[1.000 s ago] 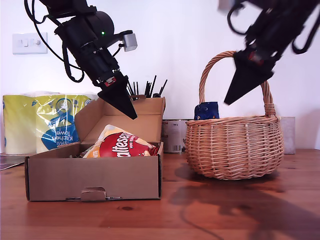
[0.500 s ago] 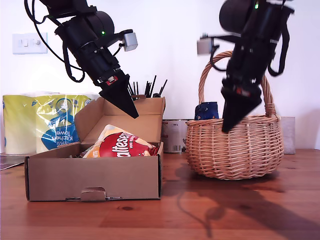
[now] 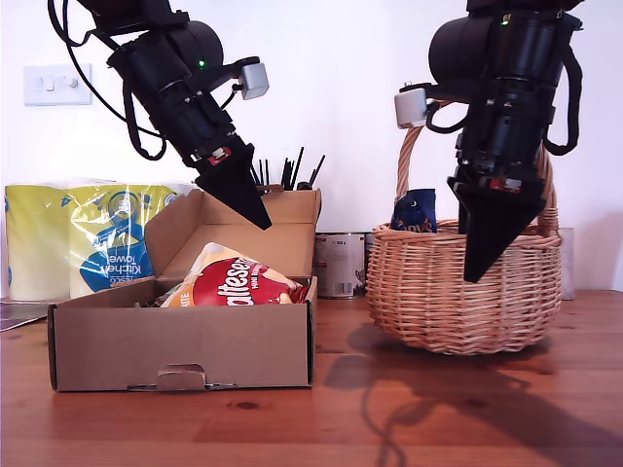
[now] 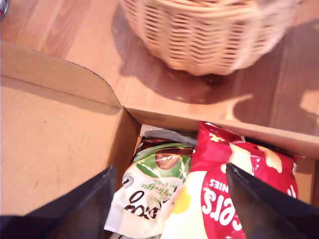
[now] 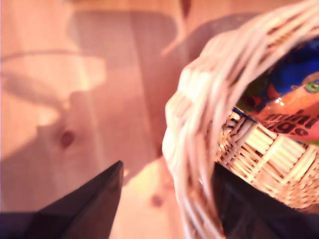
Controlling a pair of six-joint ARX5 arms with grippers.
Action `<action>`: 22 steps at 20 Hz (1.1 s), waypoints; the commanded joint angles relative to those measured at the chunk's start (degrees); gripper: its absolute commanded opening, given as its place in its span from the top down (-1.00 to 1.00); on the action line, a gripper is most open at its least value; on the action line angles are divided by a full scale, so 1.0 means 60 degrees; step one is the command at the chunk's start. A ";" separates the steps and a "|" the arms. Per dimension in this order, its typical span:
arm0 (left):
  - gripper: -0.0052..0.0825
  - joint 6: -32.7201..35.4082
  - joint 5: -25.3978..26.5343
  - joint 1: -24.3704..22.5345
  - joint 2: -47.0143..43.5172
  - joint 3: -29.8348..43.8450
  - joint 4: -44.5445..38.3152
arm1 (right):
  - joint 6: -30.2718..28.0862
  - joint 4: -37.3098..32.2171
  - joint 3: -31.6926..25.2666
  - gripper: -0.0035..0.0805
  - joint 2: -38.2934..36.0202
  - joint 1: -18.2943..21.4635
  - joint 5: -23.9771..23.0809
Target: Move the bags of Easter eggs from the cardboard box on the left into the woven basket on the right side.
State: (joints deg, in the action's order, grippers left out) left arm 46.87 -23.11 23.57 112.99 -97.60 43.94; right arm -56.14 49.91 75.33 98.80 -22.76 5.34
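Behind, towel pack (image 3: 97,238) and tin (image 3: 339,263) flank the cardboard box (image 3: 185,345).

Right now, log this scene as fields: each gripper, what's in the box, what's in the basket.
my first gripper: open, empty, above the cardboard box
my second gripper: open, empty, at the woven basket rim
in box: red-orange Maltesers bag, green-white bag
in basket: dark blue bag

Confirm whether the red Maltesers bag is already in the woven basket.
No, the red Maltesers bag lies inside the cardboard box, apart from the woven basket at the exterior view's right.
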 commanded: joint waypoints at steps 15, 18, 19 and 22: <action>-0.58 -0.0426 -0.0073 0.0164 0.0117 0.0120 -0.0124 | 0.2014 0.2659 0.0018 0.04 -0.1053 -0.0517 -0.0004; -0.58 -0.0495 -0.0069 0.0164 0.0117 0.0120 -0.0120 | 0.2149 0.2524 0.0018 0.03 -0.1319 -0.0550 -0.0007; -0.58 -0.0495 -0.0069 0.0160 0.0117 0.0120 -0.0117 | 0.2193 0.2437 0.0022 0.03 -0.1497 -0.0579 -0.0007; -0.58 -0.0495 -0.0069 0.0164 0.0117 0.0120 -0.0146 | 0.2630 0.2335 0.0025 0.03 -0.2226 -0.0579 0.0000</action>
State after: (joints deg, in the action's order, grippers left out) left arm 44.03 -23.11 24.38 112.99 -97.60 43.33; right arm -41.10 64.07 75.55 87.79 -25.91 5.17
